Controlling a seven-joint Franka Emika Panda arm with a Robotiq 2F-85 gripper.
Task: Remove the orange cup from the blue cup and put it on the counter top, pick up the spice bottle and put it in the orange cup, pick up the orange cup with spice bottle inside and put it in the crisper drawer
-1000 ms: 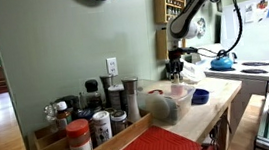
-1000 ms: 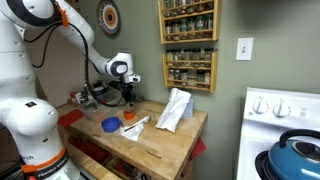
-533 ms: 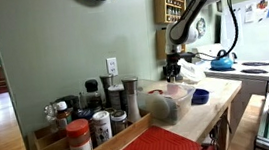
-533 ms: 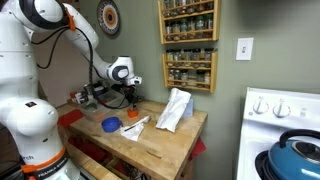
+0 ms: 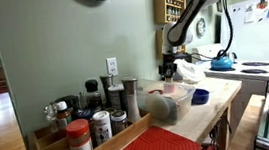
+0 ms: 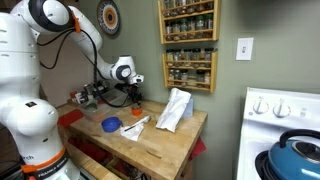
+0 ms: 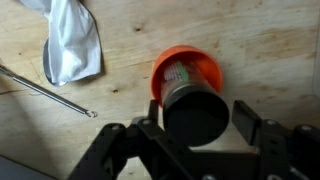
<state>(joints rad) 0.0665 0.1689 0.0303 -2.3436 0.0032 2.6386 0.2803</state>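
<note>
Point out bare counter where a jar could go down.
In the wrist view, bare wood lies right of the orange cup and between it and the white cloth. In an exterior view, the counter top is free between red mat and blue cup; spice jars crowd the wall side.

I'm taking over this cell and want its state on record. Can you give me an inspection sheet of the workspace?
Surface: pale wood counter.
Job's things: orange cup on the counter, bottle apparently standing in it; blue cup stands apart.
Clutter: white cloth, thin metal rod, clear tub, red mat, jars.
End effector: fingers flank the bottle; grip cannot be told.
Cables: dark cable loops along the arm.
Surroundings: wall spice rack, stove with kettle.
</note>
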